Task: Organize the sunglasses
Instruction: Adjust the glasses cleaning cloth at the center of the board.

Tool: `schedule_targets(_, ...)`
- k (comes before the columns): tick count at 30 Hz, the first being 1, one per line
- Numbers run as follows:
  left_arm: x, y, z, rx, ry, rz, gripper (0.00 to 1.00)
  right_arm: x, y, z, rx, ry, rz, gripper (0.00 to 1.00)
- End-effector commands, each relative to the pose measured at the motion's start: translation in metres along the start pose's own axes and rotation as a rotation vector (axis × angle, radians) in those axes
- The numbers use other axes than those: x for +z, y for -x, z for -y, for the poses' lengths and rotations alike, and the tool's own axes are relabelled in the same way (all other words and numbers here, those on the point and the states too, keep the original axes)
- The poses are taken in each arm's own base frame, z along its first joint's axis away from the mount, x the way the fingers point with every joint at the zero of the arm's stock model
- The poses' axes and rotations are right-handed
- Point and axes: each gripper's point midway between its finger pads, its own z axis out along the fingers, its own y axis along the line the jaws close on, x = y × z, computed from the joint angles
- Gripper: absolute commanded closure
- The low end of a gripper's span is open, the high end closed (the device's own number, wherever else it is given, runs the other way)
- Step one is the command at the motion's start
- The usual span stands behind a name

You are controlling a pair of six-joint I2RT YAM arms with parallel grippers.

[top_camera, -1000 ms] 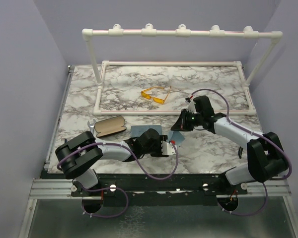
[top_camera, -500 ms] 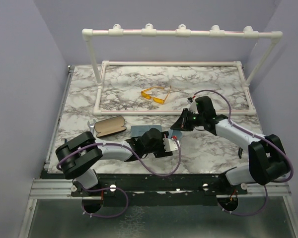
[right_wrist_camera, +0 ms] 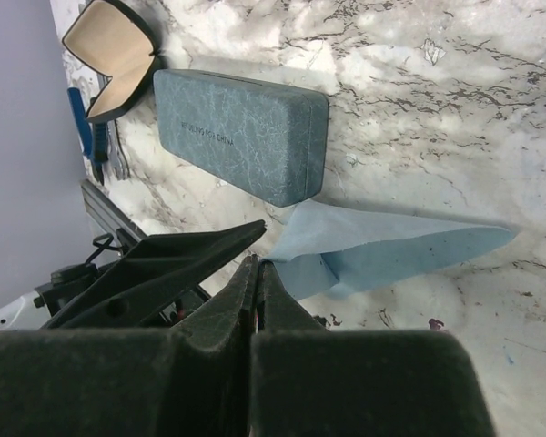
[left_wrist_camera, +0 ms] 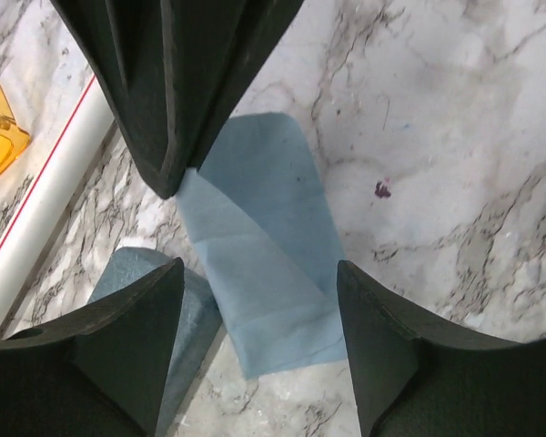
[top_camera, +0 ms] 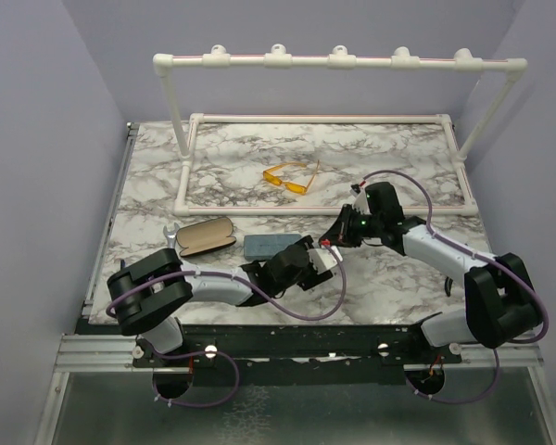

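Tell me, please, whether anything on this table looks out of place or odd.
The blue cloth lies creased beside the grey-blue case, one corner pinched in the shut right gripper. The yellow sunglasses lie loose, apart from the open black case.

Left fingers (left_wrist_camera: pixel 100 364) spread apart, right fingers (right_wrist_camera: pixel 214 323) pressed together.

A: Where is the top camera?
B: High at the near edge, looking down across the whole table (top_camera: pixel 398 148).
A: And the wrist cameras?
B: Close and low; facing each other; both show the blue cloth (left_wrist_camera: pixel 264 255) and the grey case (right_wrist_camera: pixel 241 132).
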Motion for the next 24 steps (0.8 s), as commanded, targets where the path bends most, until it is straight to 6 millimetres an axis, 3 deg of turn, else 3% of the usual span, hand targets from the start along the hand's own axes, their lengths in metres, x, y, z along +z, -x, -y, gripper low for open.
schedule_targets(1, 0.008, 0.027, -0.003, -0.092, 0.082, 0.081, 0.3, -0.005, 0.003, -0.005, -0.005, 0.018, 0.028, 0.99)
schedule_targets(5, 0.013, 0.015, -0.013, -0.078, 0.164, 0.049, 0.28, -0.007, 0.004, -0.006, -0.012, 0.017, 0.038, 0.99)
schedule_targets(9, 0.015, 0.0, -0.012, -0.059, 0.167, 0.006, 0.29, -0.008, 0.005, -0.007, -0.017, 0.024, 0.041, 0.99)
schedule_targets(17, 0.001, -0.015, -0.025, 0.005, 0.219, -0.073, 0.46, -0.008, 0.001, 0.0, -0.023, 0.002, 0.033, 0.99)
schedule_targets(24, -0.012, -0.026, -0.02, 0.011, 0.175, -0.141, 0.57, -0.006, 0.0, 0.009, -0.027, -0.034, 0.031, 0.99)
